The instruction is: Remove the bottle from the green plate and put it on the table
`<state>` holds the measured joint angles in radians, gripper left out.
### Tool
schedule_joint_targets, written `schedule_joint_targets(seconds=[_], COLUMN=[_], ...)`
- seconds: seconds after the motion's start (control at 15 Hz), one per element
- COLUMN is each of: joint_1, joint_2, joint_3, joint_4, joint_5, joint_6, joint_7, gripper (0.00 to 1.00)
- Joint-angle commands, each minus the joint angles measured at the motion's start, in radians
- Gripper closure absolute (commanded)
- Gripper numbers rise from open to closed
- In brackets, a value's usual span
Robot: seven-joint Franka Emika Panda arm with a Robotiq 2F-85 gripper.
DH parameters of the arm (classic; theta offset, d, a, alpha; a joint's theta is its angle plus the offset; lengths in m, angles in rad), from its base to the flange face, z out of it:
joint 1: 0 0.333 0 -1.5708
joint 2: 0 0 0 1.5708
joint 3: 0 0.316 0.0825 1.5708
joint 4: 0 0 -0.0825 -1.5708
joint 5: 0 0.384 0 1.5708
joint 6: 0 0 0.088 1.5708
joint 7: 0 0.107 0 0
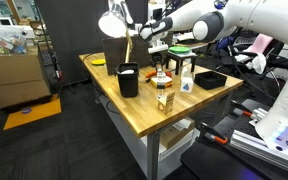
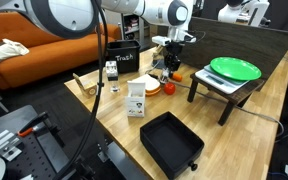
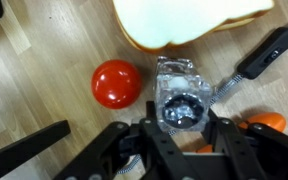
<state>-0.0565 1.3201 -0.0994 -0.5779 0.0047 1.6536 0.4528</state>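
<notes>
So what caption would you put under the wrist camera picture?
Looking down from the wrist: the gripper shut on a clear bottle over the wooden table, a red ball beside it.

You can read one word only: white lettering, seemingly "Trash", on the black rectangular box (image 2: 124,58) some way from your gripper (image 2: 170,62). Print on the small white carton (image 2: 136,98) near the gripper is too small to read.

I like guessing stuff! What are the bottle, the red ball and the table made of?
The bottle is probably clear plastic: you can see through it and it glints. The red ball may be plastic, since it is smooth and glossy with a bright shine spot. The table looks like light wood with grain lines.
</notes>
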Motion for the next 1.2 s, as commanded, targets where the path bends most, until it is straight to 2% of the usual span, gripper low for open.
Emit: schedule_joint_targets(seconds=[0.0, 0.07, 0.87, 0.93, 1.0, 1.13], joint_1=[-0.001, 0.001, 0.001, 0.001, 0.000, 0.000], joint_2=[0.026, 0.002, 0.002, 0.002, 0.001, -0.001], joint_3=[0.001, 0.000, 0.000, 0.000, -0.002, -0.006], joint_4=[0.055, 0.002, 0.003, 0.003, 0.003, 0.004], joint_5=[-0.007, 0.000, 0.000, 0.000, -0.003, -0.007], joint_6=[-0.032, 0.000, -0.002, -0.002, -0.003, -0.006], joint_7=[-0.036, -0.009, -0.017, -0.017, -0.019, -0.022], gripper=[0.75, 0.57, 0.57, 0.32, 0.30, 0.17])
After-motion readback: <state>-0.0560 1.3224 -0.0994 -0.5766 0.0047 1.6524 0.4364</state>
